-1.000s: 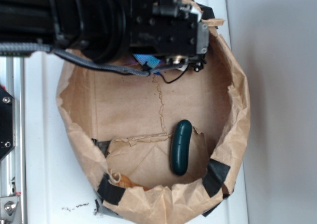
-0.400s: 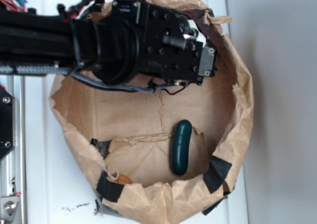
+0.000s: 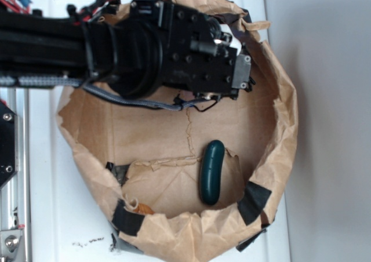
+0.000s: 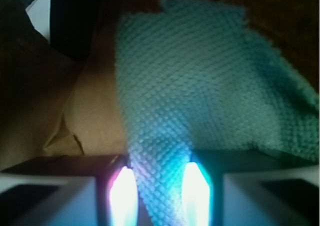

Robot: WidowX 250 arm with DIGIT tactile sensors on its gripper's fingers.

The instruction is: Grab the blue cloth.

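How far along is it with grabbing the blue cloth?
Done: the hand is down inside the paper bag, straddling a strip of the blue cloth. In hand: closing on it; whether the grip is firm is unclear. Left: lifting it. The green oblong lies apart.

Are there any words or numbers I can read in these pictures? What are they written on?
None that can be read.
Blue cloth: only a woven pattern, no label.
Brown paper bag: plain, no print.
Dark green oblong: no marks.
Robot hand: no readable writing.
White surface: small dark specks near the bottom, too small to tell if they are letters.
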